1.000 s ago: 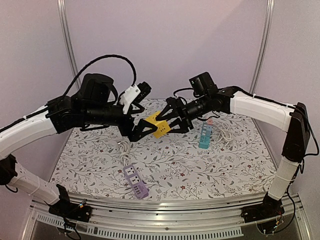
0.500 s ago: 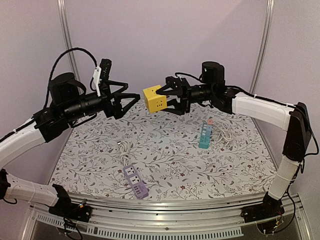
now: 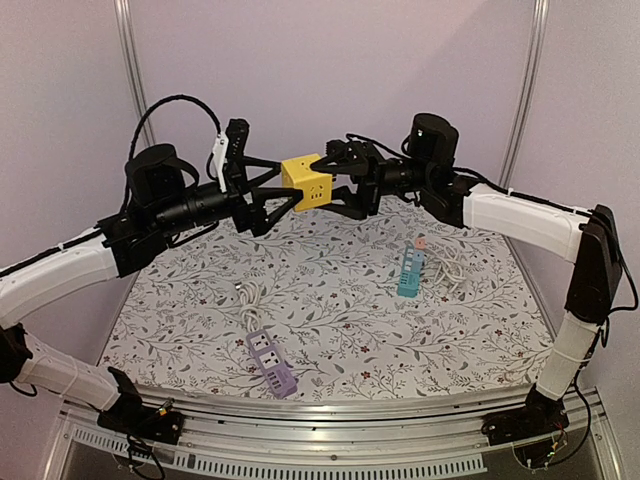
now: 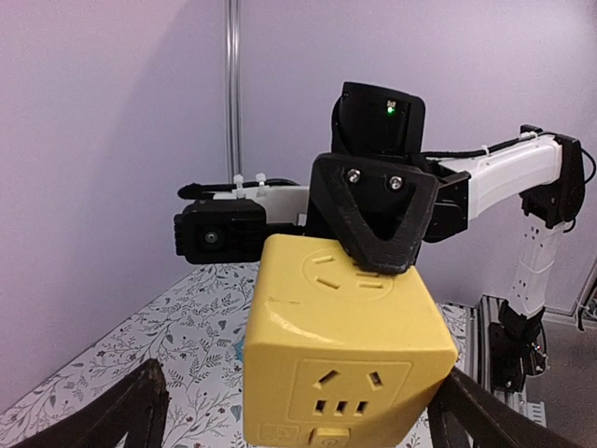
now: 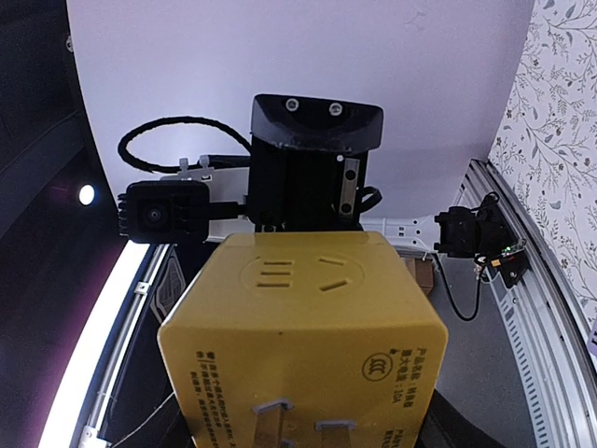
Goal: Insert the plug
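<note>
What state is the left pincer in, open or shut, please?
Open: the left pincer has its fingers spread either side of the yellow socket cube, held by the right pincer.

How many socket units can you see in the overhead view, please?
3. A yellow cube socket is held aloft by the right gripper; a purple power strip lies near the front edge of the table; a teal power strip lies back right. None appears hidden.
</note>
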Robot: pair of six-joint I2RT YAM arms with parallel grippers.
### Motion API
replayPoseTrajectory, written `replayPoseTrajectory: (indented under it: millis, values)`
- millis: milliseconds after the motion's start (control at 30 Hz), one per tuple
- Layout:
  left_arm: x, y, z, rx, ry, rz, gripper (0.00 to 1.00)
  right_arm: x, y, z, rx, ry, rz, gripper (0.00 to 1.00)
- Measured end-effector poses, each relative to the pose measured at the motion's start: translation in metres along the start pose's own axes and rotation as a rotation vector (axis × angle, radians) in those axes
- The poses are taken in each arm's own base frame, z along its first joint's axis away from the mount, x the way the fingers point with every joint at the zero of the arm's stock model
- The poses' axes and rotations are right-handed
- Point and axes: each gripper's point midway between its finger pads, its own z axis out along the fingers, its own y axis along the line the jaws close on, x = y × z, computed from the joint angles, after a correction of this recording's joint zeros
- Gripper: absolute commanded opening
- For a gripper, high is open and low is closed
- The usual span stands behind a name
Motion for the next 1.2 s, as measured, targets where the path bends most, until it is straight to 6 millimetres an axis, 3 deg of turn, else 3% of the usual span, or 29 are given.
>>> replayPoseTrajectory:
  millis: [400,500,600,667,700,800,867,1033,1200]
  values:
    - [-0.002,-0.013,0.012,0.030,-0.001,0.077,0.71,0.002,0.004,0.003,-0.010,0.008,0.025,0.10]
    - [-0.001,-0.015,0.015,0.034,0.005,0.090,0.57,0.001,0.002,0.004,-0.010,0.005,0.032,0.10]
    - [0.000,-0.015,0.016,0.031,0.014,0.099,0.30,0.000,0.001,0.004,-0.010,0.004,0.030,0.10]
    - [-0.001,-0.015,0.016,0.030,0.018,0.105,0.08,-0.001,0.002,0.004,-0.012,0.004,0.027,0.20]
    - [-0.002,-0.015,0.016,0.030,0.023,0.108,0.01,-0.001,0.002,0.004,-0.014,0.004,0.024,0.35]
    - [-0.001,-0.014,0.016,0.024,0.036,0.111,0.00,-0.001,0.002,0.004,-0.014,0.003,0.022,0.78]
    - [0.000,-0.013,0.015,0.015,0.047,0.110,0.00,-0.002,0.000,0.004,-0.008,-0.002,0.030,0.97]
    - [0.018,-0.006,0.005,-0.039,0.178,0.076,0.00,-0.013,-0.015,-0.008,0.029,-0.057,0.046,0.99]
    - [0.020,0.002,-0.015,-0.099,0.312,0.054,0.00,-0.034,-0.044,-0.062,0.100,-0.213,0.116,0.99]
